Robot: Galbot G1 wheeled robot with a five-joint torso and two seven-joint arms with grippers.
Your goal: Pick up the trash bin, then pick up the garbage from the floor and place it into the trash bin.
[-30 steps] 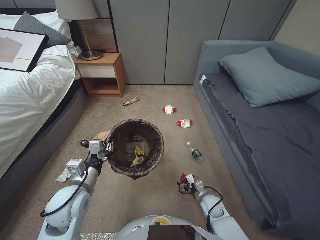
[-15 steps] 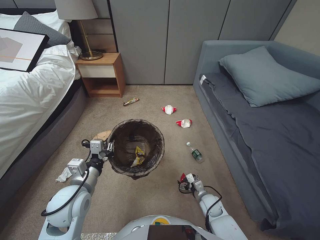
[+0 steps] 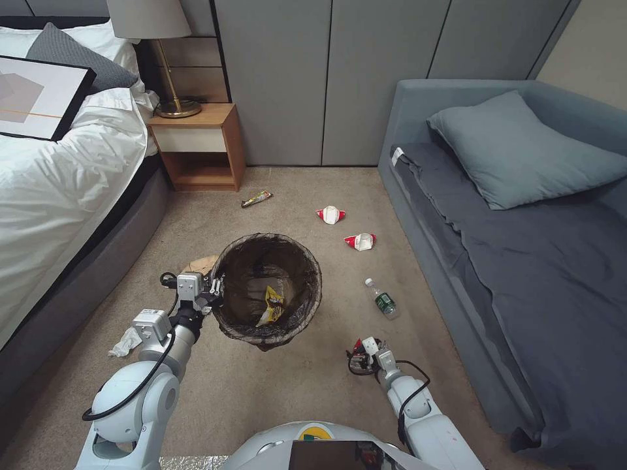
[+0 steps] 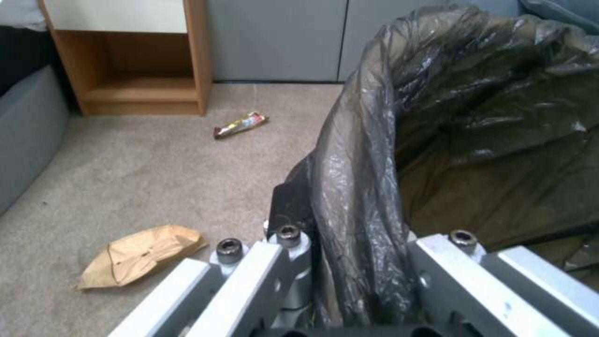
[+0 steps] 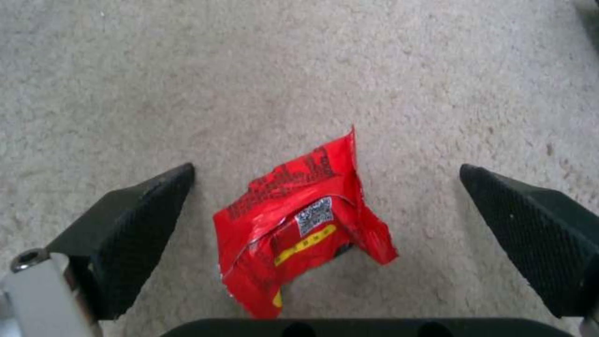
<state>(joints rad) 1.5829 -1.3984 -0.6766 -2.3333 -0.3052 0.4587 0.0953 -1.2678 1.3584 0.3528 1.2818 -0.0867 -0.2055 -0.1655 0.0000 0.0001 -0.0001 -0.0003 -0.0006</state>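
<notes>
Litter on carpet: 2 cups (image 3: pixel 331 214), 1 bottle (image 3: pixel 382 299); left gripper (image 4: pixel 349 262) clamps bin (image 3: pixel 266 287); right gripper (image 5: pixel 325 243) gapes over red wrapper (image 5: pixel 303 222).

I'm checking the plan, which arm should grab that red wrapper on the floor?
Right, probably. The right gripper hangs open over the red wrapper, one finger on each side. The left gripper is shut on the bin rim, so it is busy.

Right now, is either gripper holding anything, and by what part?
The left gripper holds the trash bin by its bag-covered rim. The right gripper is open around the red wrapper on the carpet, holding nothing.
</notes>
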